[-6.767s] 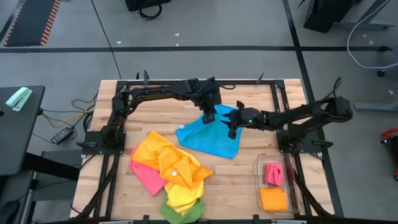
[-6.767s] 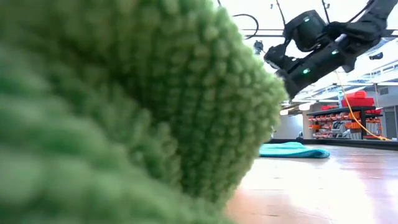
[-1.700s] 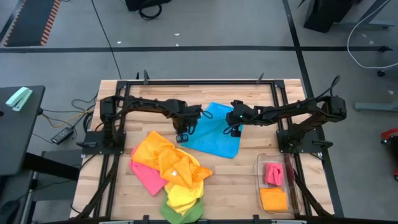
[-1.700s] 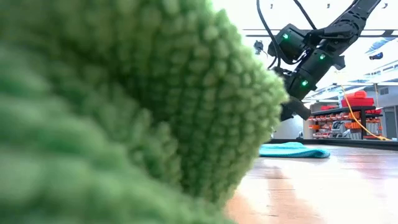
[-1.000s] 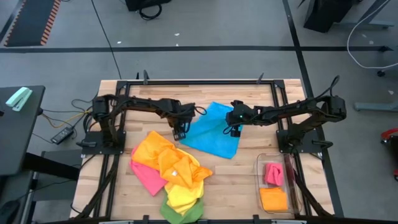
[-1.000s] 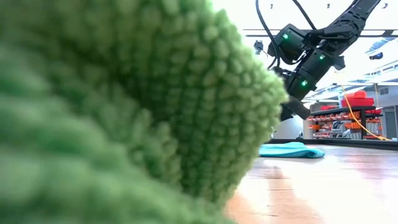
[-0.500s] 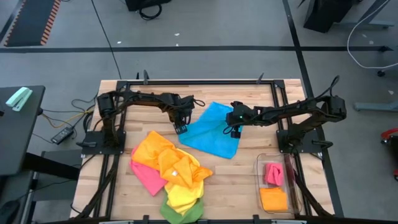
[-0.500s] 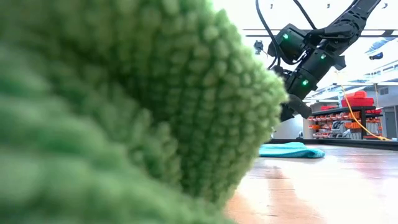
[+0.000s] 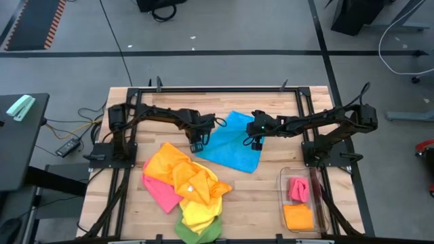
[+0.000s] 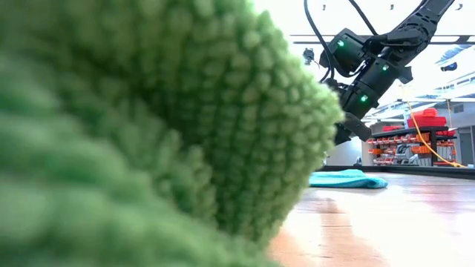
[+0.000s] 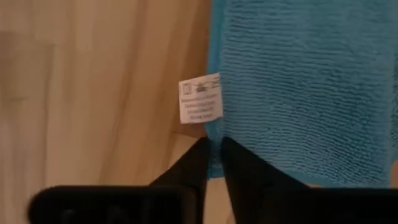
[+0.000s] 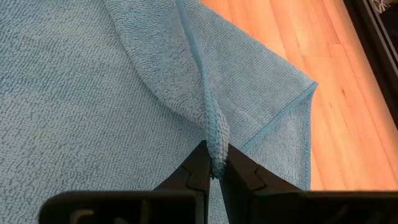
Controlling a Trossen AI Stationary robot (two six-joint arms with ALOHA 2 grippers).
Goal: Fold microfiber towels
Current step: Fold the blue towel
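Left gripper [image 11: 213,163] closing on the blue towel [image 9: 232,141] at its left corner beside a white tag [image 11: 201,99], right gripper [image 12: 214,169] pinching a raised fold of the same towel, towel spread mid-table [image 9: 271,108], coloured towels [image 9: 184,183] heaped near front edge.
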